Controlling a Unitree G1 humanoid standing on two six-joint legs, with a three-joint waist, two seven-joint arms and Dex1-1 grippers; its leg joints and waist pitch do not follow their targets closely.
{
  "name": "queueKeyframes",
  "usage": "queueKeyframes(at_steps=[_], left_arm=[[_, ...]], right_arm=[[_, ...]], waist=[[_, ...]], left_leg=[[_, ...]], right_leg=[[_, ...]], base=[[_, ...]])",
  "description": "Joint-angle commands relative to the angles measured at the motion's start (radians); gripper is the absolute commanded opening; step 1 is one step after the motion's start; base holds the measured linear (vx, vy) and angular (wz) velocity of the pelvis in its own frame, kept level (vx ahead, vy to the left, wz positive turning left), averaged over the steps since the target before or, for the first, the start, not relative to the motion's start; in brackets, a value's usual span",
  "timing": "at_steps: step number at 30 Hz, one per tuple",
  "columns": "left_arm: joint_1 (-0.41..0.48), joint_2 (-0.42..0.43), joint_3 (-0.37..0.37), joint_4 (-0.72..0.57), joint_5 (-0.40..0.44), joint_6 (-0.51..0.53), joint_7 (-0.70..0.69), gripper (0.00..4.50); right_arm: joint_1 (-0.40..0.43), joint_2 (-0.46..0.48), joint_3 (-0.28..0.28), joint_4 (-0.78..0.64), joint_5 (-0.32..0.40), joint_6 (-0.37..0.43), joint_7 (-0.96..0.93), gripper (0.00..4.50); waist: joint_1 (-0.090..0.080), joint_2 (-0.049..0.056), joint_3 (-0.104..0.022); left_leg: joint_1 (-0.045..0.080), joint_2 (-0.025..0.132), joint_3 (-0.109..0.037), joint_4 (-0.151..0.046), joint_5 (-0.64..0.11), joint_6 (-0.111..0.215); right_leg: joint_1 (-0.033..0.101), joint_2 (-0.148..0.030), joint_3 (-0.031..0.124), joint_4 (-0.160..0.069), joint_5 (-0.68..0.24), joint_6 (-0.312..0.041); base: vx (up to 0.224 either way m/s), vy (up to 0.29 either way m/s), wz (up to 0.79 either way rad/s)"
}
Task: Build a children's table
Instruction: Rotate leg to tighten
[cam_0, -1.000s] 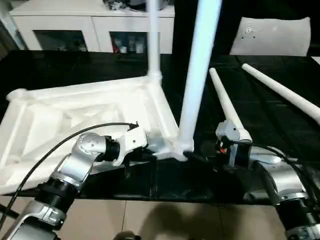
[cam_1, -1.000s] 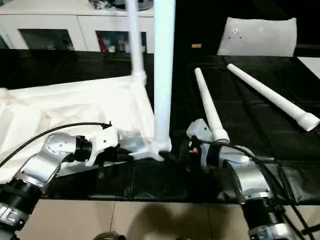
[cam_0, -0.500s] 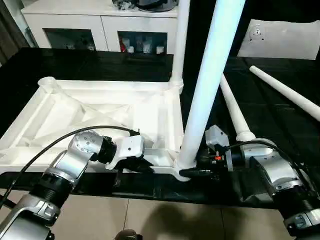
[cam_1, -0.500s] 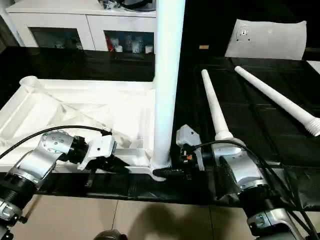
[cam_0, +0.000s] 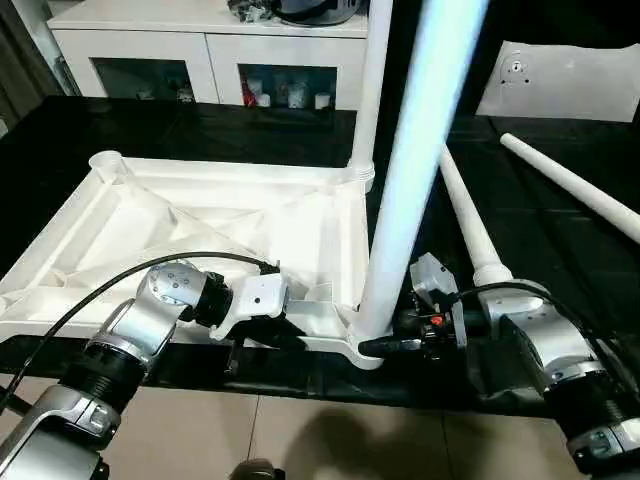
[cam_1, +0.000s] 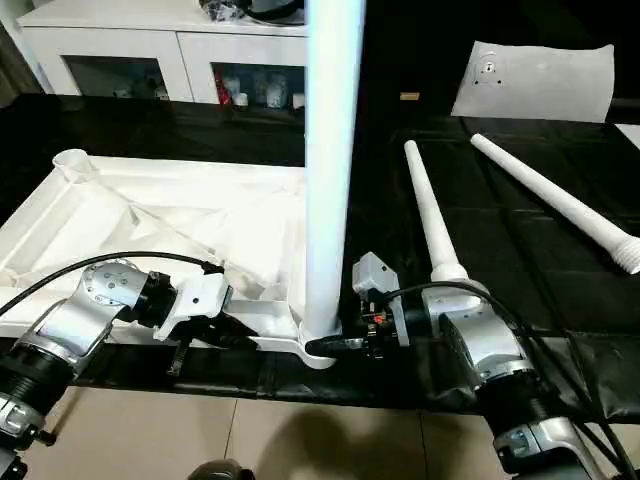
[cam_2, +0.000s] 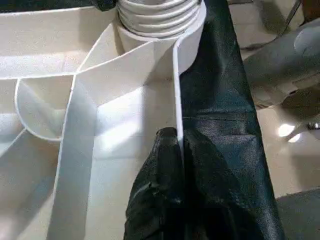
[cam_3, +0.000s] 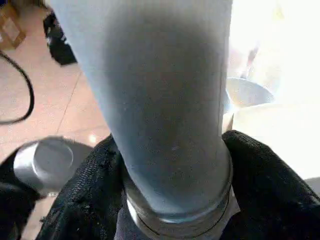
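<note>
Two loose legs (cam_1: 432, 224) on black work table (cam_1: 520, 290), white cabinet (cam_1: 170, 50) behind

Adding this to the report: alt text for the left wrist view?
The left claw pinches the thin upright edge wall of the white children's table, which lies underside up. Ahead, a ribbed leg base sits in the corner socket; black table cover alongside.

We see the upturned table top (cam_0: 200, 215) lying on the work table (cam_0: 200, 130), two legs (cam_0: 405, 190) standing at its right corners, two loose legs (cam_0: 570, 185) lying right, apparently apart.
</note>
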Motion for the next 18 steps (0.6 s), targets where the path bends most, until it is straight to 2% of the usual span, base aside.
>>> queueKeyframes(at_steps=[1,2,3,5,7,8,9,10,11,12,13,14,15,17,18], left_arm=[[0.010,-0.015,0.005,-0.017,0.011,0.028,0.052,0.00],[0.016,-0.026,0.013,-0.026,0.015,0.048,0.084,0.00],[0.019,-0.033,0.019,-0.032,0.017,0.062,0.107,0.00],[0.026,-0.062,0.033,-0.047,0.023,0.108,0.174,0.00],[0.032,-0.092,0.049,-0.064,0.021,0.153,0.232,0.00],[0.036,-0.128,0.063,-0.087,0.015,0.205,0.288,0.00],[0.037,-0.166,0.076,-0.108,0.015,0.257,0.350,0.00],[0.037,-0.196,0.087,-0.121,0.017,0.298,0.400,0.00],[0.036,-0.224,0.097,-0.132,0.022,0.337,0.444,0.00],[0.031,-0.254,0.105,-0.139,0.037,0.368,0.498,0.00],[0.029,-0.272,0.109,-0.145,0.048,0.389,0.533,0.00],[0.024,-0.295,0.115,-0.149,0.055,0.413,0.570,0.00],[0.014,-0.328,0.125,-0.153,0.061,0.442,0.620,0.00],[-0.003,-0.381,0.138,-0.160,0.078,0.475,0.693,0.00],[-0.007,-0.398,0.140,-0.167,0.085,0.487,0.715,0.00]], right_arm=[[0.020,0.046,0.009,-0.027,0.024,0.021,-0.050,2.72],[0.028,0.069,0.002,-0.028,0.024,0.022,-0.091,2.71],[0.033,0.084,-0.003,-0.029,0.024,0.023,-0.118,2.71],[0.037,0.133,-0.015,-0.017,0.011,0.021,-0.212,2.70],[0.038,0.176,-0.027,-0.007,0.006,0.022,-0.286,2.70],[0.032,0.224,-0.043,0.011,-0.005,0.028,-0.370,2.70],[0.023,0.269,-0.058,0.032,-0.015,0.030,-0.442,2.70],[0.013,0.302,-0.071,0.050,-0.022,0.032,-0.497,2.70],[0.003,0.333,-0.086,0.066,-0.026,0.040,-0.550,2.70],[-0.008,0.363,-0.094,0.079,-0.028,0.044,-0.591,2.70],[-0.014,0.382,-0.099,0.085,-0.029,0.047,-0.619,2.70],[-0.025,0.402,-0.105,0.098,-0.033,0.053,-0.659,2.70],[-0.043,0.427,-0.117,0.119,-0.035,0.072,-0.712,2.70],[-0.070,0.457,-0.140,0.157,-0.038,0.091,-0.788,2.70],[-0.074,0.461,-0.145,0.165,-0.046,0.081,-0.802,3.04]], waist=[[-0.005,-0.003,-0.063],[-0.009,-0.003,-0.059],[-0.011,-0.004,-0.056],[-0.024,0.000,-0.046],[-0.034,-0.001,-0.041],[-0.049,-0.001,-0.036],[-0.056,-0.001,-0.035],[-0.072,0.004,-0.035],[-0.086,0.004,-0.039],[-0.091,0.002,-0.042],[-0.092,0.005,-0.043],[-0.102,0.005,-0.042],[-0.103,0.005,-0.043],[-0.105,0.002,-0.046],[-0.104,0.001,-0.046]], left_leg=[[0.011,0.076,-0.026,-0.080,-0.210,0.028],[0.013,0.075,-0.027,-0.083,-0.249,0.012],[0.012,0.072,-0.028,-0.084,-0.262,0.009],[0.024,0.064,-0.032,-0.086,-0.334,-0.009],[0.025,0.064,-0.035,-0.088,-0.365,-0.020],[0.038,0.062,-0.042,-0.086,-0.431,-0.039],[0.043,0.060,-0.043,-0.087,-0.450,-0.040],[0.045,0.062,-0.049,-0.087,-0.480,-0.051],[0.038,0.064,-0.054,-0.093,-0.492,-0.048],[0.032,0.066,-0.055,-0.096,-0.486,-0.048],[0.030,0.067,-0.058,-0.097,-0.483,-0.046],[0.031,0.066,-0.053,-0.100,-0.481,-0.039],[0.033,0.063,-0.052,-0.099,-0.474,-0.035],[0.028,0.058,-0.045,-0.095,-0.413,-0.019],[0.026,0.059,-0.044,-0.096,-0.396,-0.014]], right_leg=[[0.048,-0.087,0.068,-0.070,-0.299,-0.165],[0.049,-0.091,0.068,-0.077,-0.365,-0.148],[0.048,-0.091,0.067,-0.080,-0.390,-0.143],[0.041,-0.091,0.060,-0.102,-0.547,-0.096],[0.040,-0.093,0.056,-0.111,-0.617,-0.070],[0.035,-0.093,0.044,-0.126,-0.700,-0.030],[0.032,-0.091,0.039,-0.132,-0.710,-0.025],[0.035,-0.091,0.030,-0.134,-0.704,-0.024],[0.046,-0.089,0.025,-0.134,-0.668,-0.020],[0.051,-0.090,0.027,-0.129,-0.639,-0.026],[0.053,-0.091,0.028,-0.127,-0.616,-0.032],[0.047,-0.088,0.037,-0.125,-0.569,-0.049],[0.044,-0.089,0.039,-0.124,-0.560,-0.058],[0.044,-0.090,0.048,-0.121,-0.529,-0.081],[0.046,-0.090,0.050,-0.120,-0.516,-0.085]], base=[[0.000,0.000,0.00],[0.000,0.000,0.00],[0.000,0.000,0.00],[0.000,0.000,0.00],[0.000,0.000,0.00],[0.000,0.000,0.00],[0.000,0.000,0.00],[0.000,0.000,0.00],[0.000,0.000,0.00],[0.000,0.000,0.00],[0.000,0.000,0.00],[0.000,0.000,0.00],[0.000,0.000,0.00],[0.000,0.000,0.00],[0.000,0.000,0.00]])
